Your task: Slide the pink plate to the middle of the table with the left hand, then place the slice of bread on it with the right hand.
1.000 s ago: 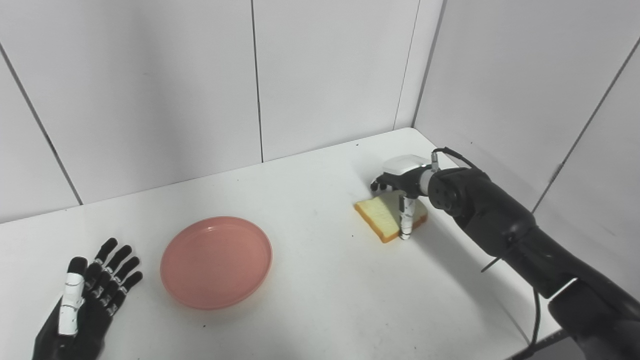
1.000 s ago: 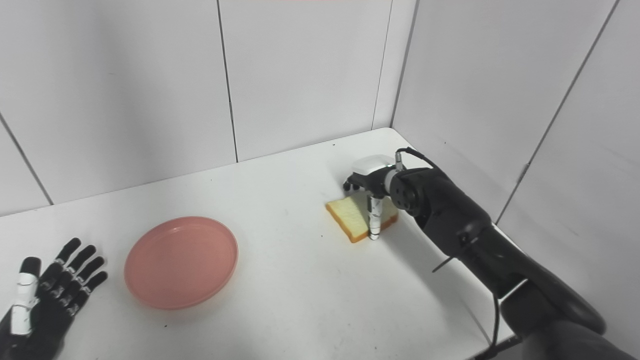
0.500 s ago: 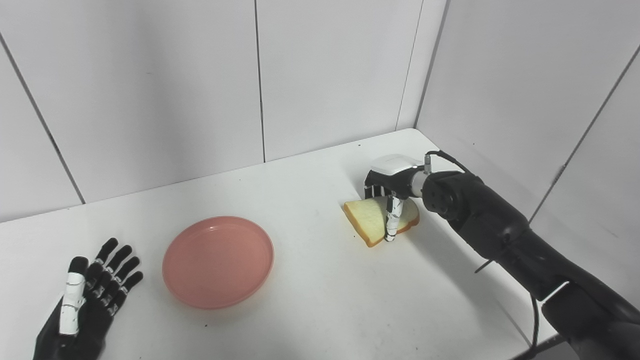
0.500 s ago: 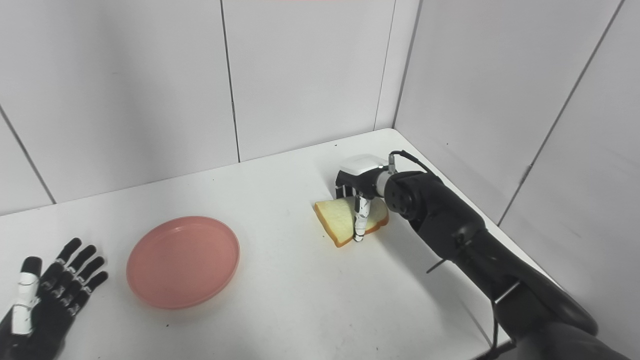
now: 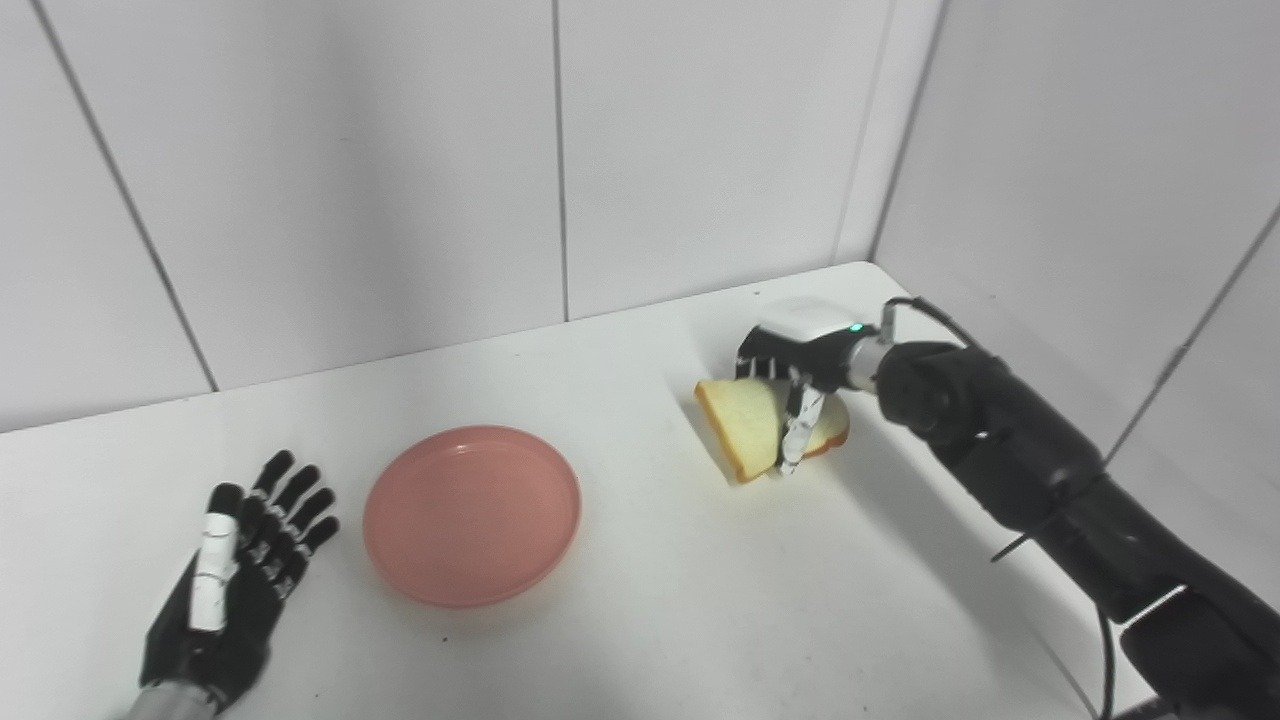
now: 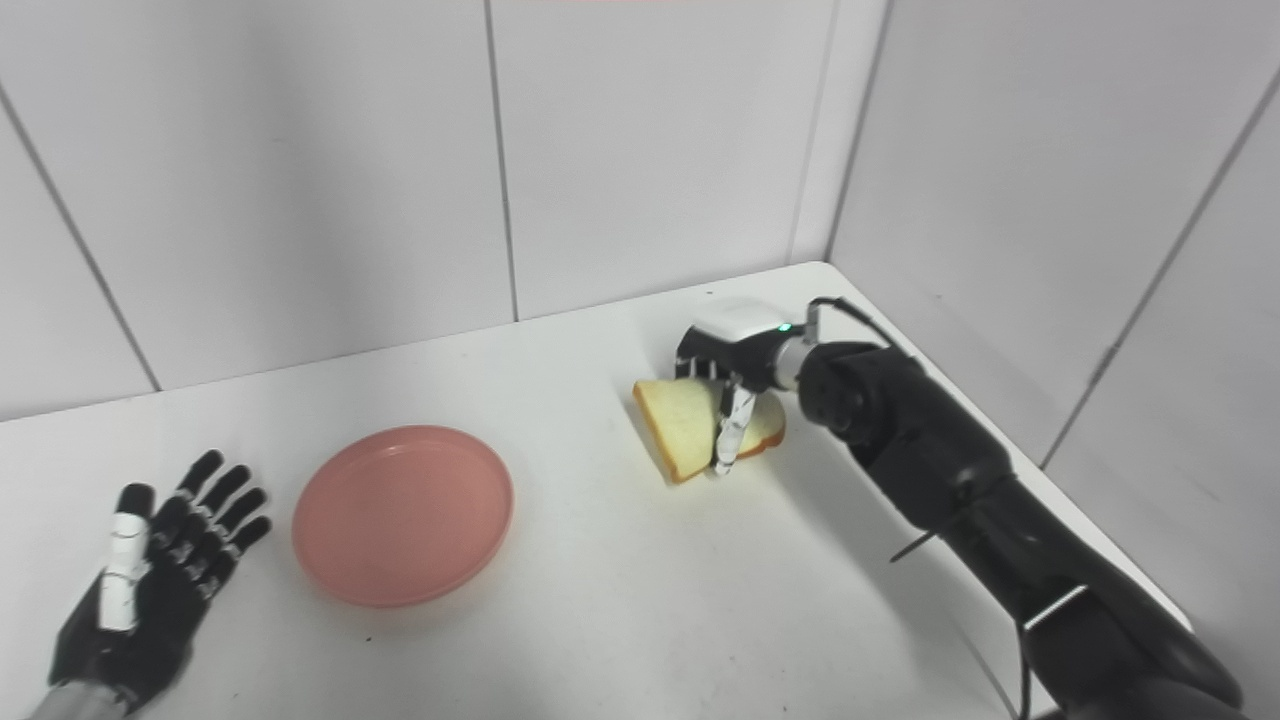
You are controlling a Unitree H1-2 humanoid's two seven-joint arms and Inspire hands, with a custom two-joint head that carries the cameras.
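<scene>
Resting palm-up on the table point(image 5: 650, 620), nearest the camera and just to the left of the pink plate point(image 5: 472, 513), the left hand point(image 5: 235, 580) lies with its fingers spread and nothing in its grasp; this placement suggests that its share of the work, sliding the plate toward the table's middle, is finished and that it waits clear of the drop zone. The plate sits flat and bare, its open face ready to receive. Farther back and well to the right of the plate, the right hand point(image 5: 795, 385) is closed on the slice of bread point(image 5: 750, 425), thumb across the front face and fingers behind, so the slice hangs tilted on edge, seemingly lifted off the table. Such a pinch presumably keeps the soft slice from folding during carriage toward the plate.
</scene>
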